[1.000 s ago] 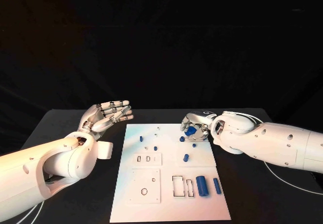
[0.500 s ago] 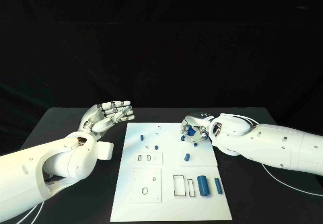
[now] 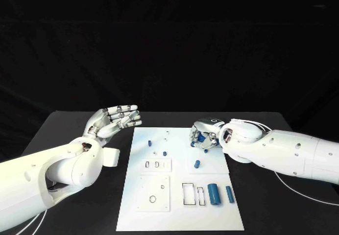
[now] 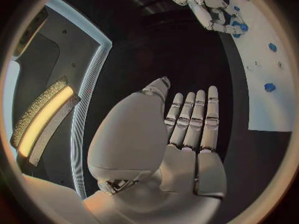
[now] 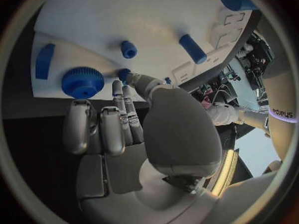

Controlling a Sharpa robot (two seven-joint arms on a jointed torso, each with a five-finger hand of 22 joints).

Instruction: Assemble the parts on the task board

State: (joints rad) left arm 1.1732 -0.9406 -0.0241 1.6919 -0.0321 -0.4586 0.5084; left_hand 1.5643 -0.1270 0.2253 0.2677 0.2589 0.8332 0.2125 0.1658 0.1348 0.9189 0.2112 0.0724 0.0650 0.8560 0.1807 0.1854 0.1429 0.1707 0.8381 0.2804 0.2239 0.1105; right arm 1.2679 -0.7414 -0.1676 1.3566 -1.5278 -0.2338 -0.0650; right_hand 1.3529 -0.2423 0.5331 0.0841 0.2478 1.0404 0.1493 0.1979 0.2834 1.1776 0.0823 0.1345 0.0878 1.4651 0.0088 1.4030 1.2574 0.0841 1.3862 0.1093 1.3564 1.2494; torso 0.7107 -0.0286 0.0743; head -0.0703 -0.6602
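Observation:
The white task board (image 3: pixel 177 208) lies in the middle of the black table. My right hand (image 3: pixel 203 132) is down at its far right edge. In the right wrist view the hand (image 5: pixel 118 129) pinches a small blue peg (image 5: pixel 123 74) between thumb and a fingertip, right beside a blue gear (image 5: pixel 82 82). Other blue parts rest on the board: a peg (image 3: pixel 150 143), a short piece (image 3: pixel 197 164), a thick cylinder (image 3: pixel 213 193) and a bar (image 3: pixel 229 193). My left hand (image 3: pixel 113 122) hovers left of the board, fingers straight and apart, holding nothing; it is also seen as the hand (image 4: pixel 190 129).
White inset plates with slots (image 3: pixel 155 166) and holes (image 3: pixel 153 193) sit on the board's left half, and a rectangular recess (image 3: pixel 188 194) is near the cylinder. Black table (image 3: pixel 78 128) surrounds the board. A white cable (image 3: pixel 297 188) runs under my right arm.
My right hand has settled a little lower onto the parts at the board's far right edge. The left hand has stayed where it was.

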